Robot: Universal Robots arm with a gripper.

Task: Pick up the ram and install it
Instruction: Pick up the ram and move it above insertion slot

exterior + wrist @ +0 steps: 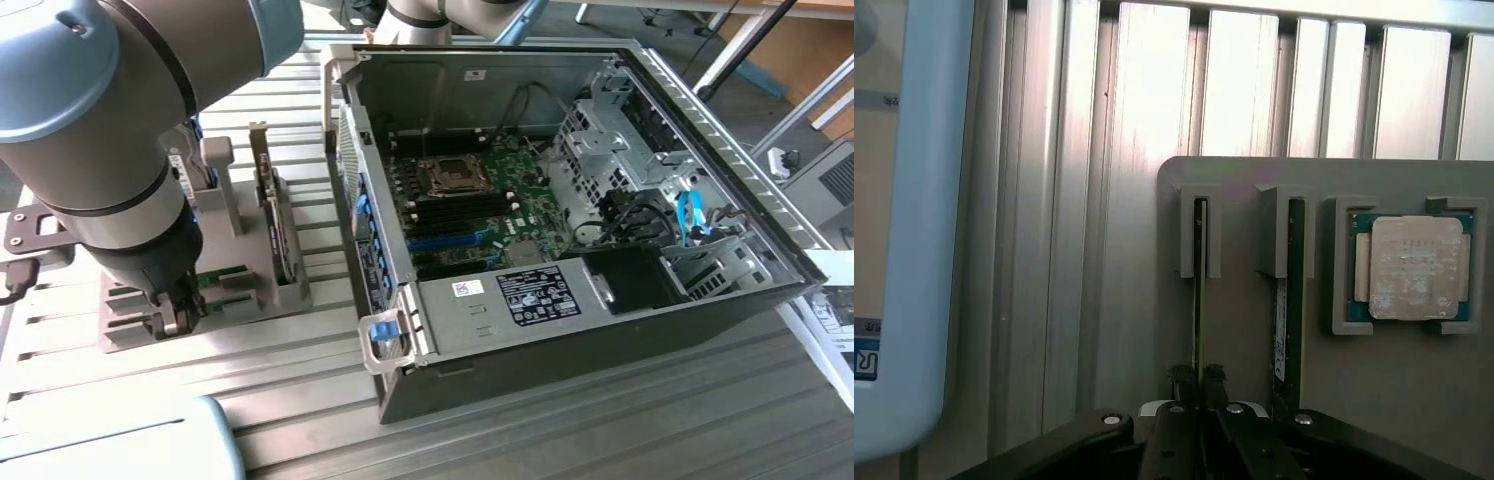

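Observation:
The ram (1199, 280) stands on edge in a slot of the grey holder (1394, 400), a thin green stick seen end-on. My gripper (1198, 378) is down over its near end, and its two fingertips (1180, 378) press against the stick from both sides. In the exterior view the gripper (174, 318) is lowered onto the holder (267, 300) at the exterior view's left, beside the open computer case (561, 300). The case's memory slots (461, 210) lie beside the processor socket (447, 172).
A second stick (1286, 300) stands in the neighbouring slot, and a silver-topped processor (1409, 267) lies in a square pocket. A dark expansion card (274, 215) stands upright on the holder. A pale blue-white object (914, 250) lies on the ribbed metal table (601, 430).

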